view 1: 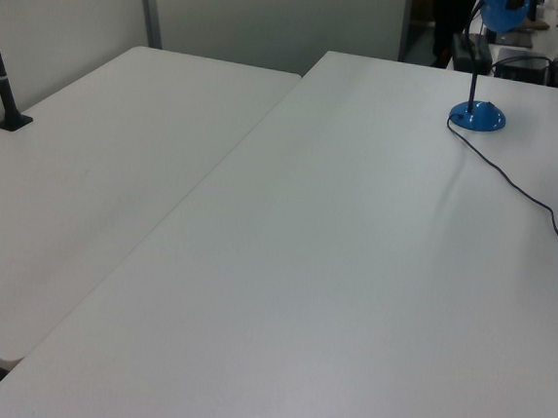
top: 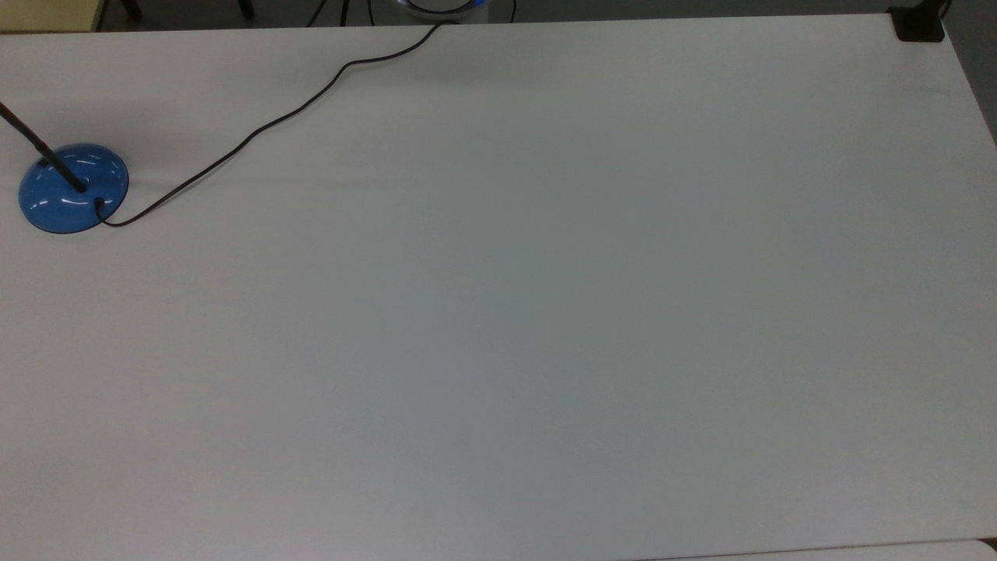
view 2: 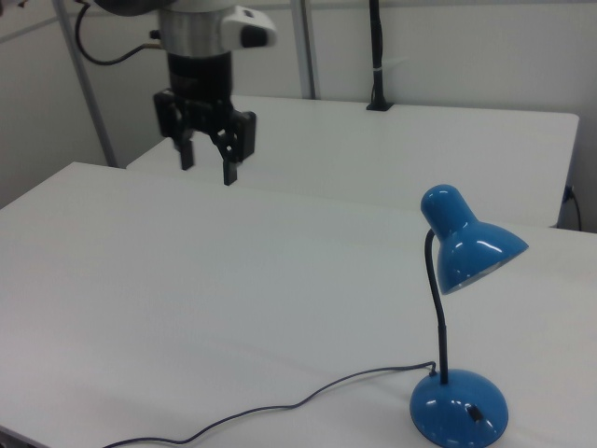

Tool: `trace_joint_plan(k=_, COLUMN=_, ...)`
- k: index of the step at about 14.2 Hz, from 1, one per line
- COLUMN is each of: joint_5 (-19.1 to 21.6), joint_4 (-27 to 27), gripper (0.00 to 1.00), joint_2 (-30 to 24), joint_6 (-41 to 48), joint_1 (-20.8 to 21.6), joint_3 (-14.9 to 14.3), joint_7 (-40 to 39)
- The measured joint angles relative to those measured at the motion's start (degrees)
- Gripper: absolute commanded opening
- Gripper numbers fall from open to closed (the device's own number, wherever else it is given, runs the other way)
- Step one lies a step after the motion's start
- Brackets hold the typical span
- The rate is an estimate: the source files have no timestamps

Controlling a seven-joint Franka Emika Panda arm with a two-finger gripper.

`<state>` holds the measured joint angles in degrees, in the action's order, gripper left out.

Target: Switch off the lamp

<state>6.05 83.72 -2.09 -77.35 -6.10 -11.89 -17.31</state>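
The lamp stands at the top view's left edge on the white table (top: 545, 312), with its glossy blue round base (top: 74, 187) and thin black stem. In the right view the lamp (view 2: 459, 407) is near the bottom right, its blue shade (view 2: 466, 241) tilted down to the right and a small black switch (view 2: 476, 413) on the base. A black cord (top: 257, 132) runs from the base to the table's far edge. My gripper (view 2: 205, 170) hangs open and empty high above the table, far to the right view's left of the lamp.
A second white table (view 1: 98, 154) adjoins this one. A black pole on a clamp (view 1: 3, 67) stands on it, and the same pole (view 2: 376, 56) appears in the right view. A black clamp (top: 919, 23) sits at the top view's upper right corner.
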Motion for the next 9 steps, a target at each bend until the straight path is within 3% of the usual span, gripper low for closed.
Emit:
trace_joint_plan(k=3, joint_5=-2.75, joint_4=1.9, gripper=1.0, joint_2=0.36, joint_6=-5.42, joint_1=2.94, joint_3=3.17, joint_7=2.38)
trace_joint_plan(k=9, joint_5=-2.9, joint_4=4.06, gripper=1.0, joint_2=2.6, joint_6=-14.73, joint_1=4.22, joint_3=4.14, joint_7=4.95)
